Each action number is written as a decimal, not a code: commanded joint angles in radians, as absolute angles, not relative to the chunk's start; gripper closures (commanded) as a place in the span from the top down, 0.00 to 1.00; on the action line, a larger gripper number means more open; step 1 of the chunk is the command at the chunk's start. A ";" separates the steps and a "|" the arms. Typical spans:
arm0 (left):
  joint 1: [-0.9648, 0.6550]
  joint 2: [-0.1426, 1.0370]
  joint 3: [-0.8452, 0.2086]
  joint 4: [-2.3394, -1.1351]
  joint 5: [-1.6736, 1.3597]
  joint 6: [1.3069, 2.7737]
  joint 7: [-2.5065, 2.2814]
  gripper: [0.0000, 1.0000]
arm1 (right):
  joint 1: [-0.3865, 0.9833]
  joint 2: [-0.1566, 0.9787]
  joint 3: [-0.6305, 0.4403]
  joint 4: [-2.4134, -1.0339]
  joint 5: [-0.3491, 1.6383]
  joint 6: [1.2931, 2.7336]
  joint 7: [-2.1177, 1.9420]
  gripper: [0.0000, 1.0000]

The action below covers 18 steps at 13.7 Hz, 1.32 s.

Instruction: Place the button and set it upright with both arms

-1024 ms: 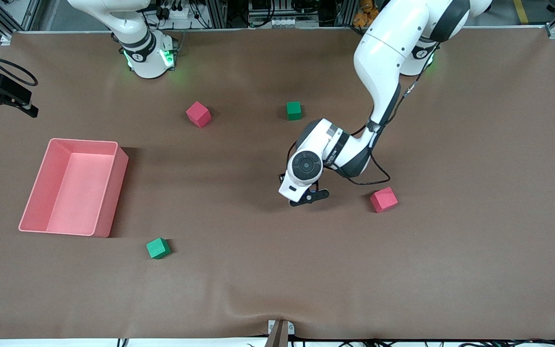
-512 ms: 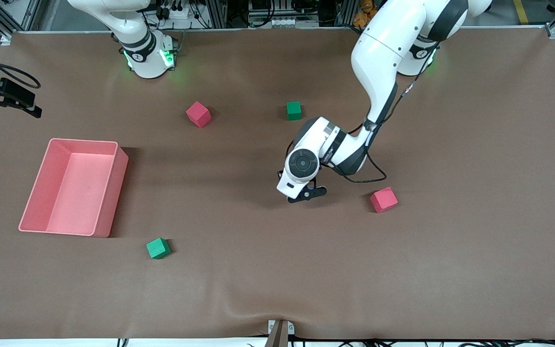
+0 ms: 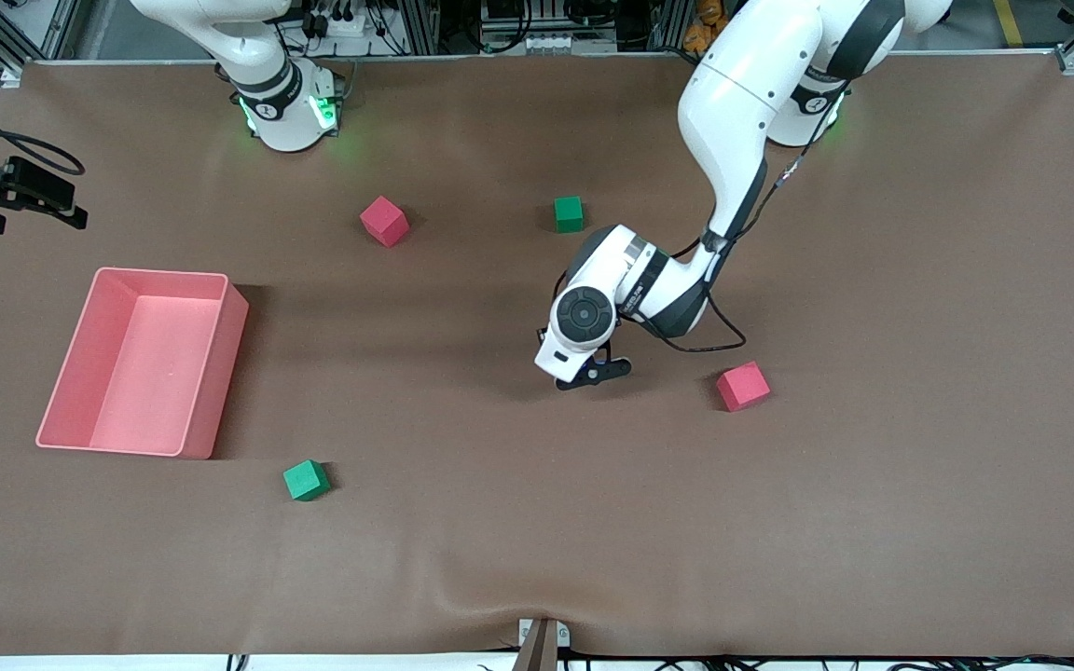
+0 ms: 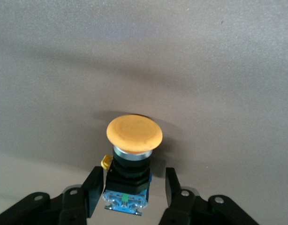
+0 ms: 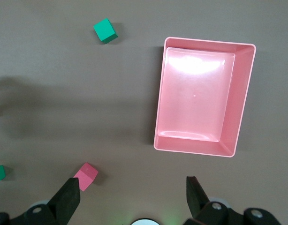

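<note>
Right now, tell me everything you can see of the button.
The button is a small push-button: a wide, domed, matte orange cap, a silvery ring under it, a short black body with a small yellow nub at one side, and a blue end with a green spot. It lies tipped on its side on the brown table cover, between the fingers of the left gripper, which flank the body with small gaps showing. The front view hides it under the wrist.

A matt brown cloth-like cover is seen on the surface; the pink bin looks like glossy plastic.
</note>
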State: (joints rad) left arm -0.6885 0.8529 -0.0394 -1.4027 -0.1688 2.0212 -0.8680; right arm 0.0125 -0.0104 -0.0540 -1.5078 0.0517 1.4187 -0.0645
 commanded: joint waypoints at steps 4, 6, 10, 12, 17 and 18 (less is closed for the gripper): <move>-0.693 0.813 -0.034 -1.445 -0.175 2.039 -0.876 0.30 | 0.011 0.015 -0.043 -1.493 0.046 1.404 -0.049 1.00; -0.693 0.810 -0.034 -1.445 -0.176 2.037 -0.876 0.18 | 0.011 0.015 -0.043 -1.497 0.046 1.401 -0.048 1.00; -0.690 0.782 -0.035 -1.443 -0.176 2.023 -0.877 0.11 | 0.011 0.015 -0.041 -1.499 0.048 1.401 -0.049 1.00; -0.695 0.775 -0.032 -1.437 -0.175 2.023 -0.887 0.12 | 0.011 0.015 -0.041 -1.497 0.051 1.404 -0.048 1.00; -0.727 0.762 -0.021 -1.395 -0.117 2.031 -0.994 0.14 | 0.008 0.015 -0.041 -1.497 0.060 1.419 -0.049 1.00; -0.727 0.761 -0.025 -1.390 -0.086 2.029 -1.015 0.12 | 0.008 0.015 -0.041 -1.497 0.060 1.422 -0.049 1.00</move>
State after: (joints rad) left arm -0.7074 0.7823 -0.0358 -1.3919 -0.1375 2.0238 -0.9610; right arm 0.0128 0.0121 -0.0474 -1.5085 0.0527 1.4186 -0.0644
